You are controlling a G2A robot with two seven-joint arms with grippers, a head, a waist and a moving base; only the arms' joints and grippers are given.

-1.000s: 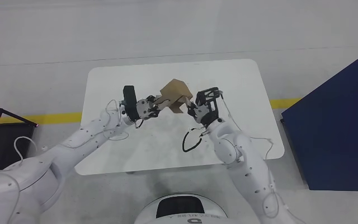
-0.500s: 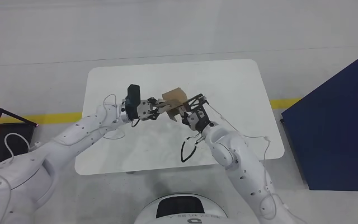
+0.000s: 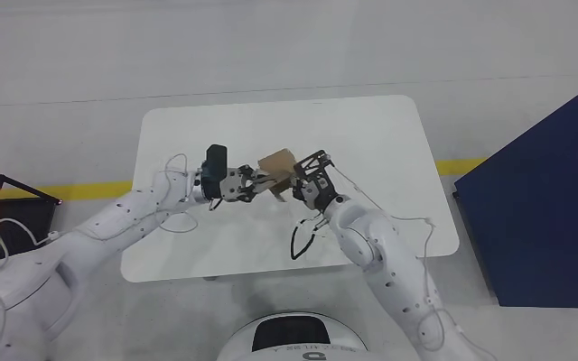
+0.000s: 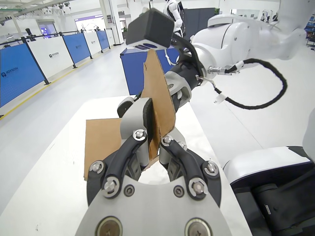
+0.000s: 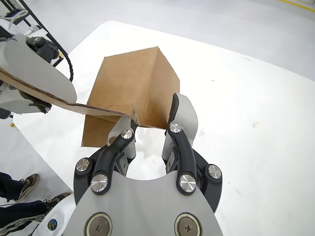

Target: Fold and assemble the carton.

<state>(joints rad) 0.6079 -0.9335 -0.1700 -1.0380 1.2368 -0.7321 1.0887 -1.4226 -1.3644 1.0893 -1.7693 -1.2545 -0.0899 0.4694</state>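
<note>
The white table (image 3: 379, 135) carried the work, with the carton (image 3: 277, 165) held just above its middle between the two arms. As far as could be judged, the job was about halfway. The carton's body (image 5: 137, 82) was already opened into a squared tube with crisp corner folds, but one long flap (image 4: 157, 92) stuck out unfolded, and no end looked closed (the far end was hidden). Folding that flap in and shutting the ends seemed to be what was left.

Both arms reached in from opposite sides, forearms low over the table and wrists angled toward each other. The left gripper (image 4: 154, 126) was clamped edge-on to the flap near its free end, its fingers closed on the cardboard. The right gripper (image 5: 152, 121) sat at the carton's lower corner with its fingers partly open, the torn lower edge lying between them. Whether either pad pressed on it could not be told.
</note>
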